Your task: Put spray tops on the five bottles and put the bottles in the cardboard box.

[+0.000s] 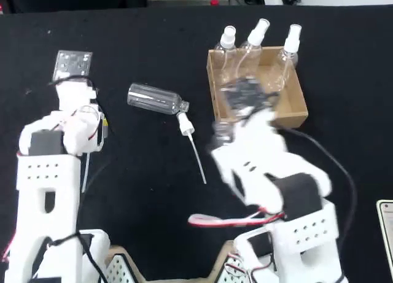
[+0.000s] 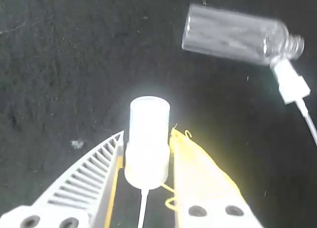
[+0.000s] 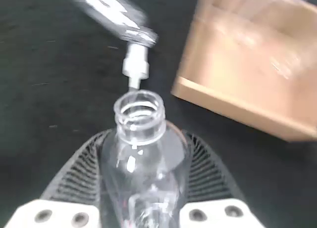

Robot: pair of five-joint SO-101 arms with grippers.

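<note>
My left gripper is shut on a white spray top, whose thin tube hangs down. My right gripper is shut on a clear, uncapped bottle, held upright just left of the cardboard box. In the box stand three bottles with spray tops. Between the arms a clear bottle lies on its side. A loose spray top with a long tube rests at its neck. The lying bottle and the loose top are beyond my left gripper.
A pale object pokes in at the right edge. The black table has free room between the arms' bases.
</note>
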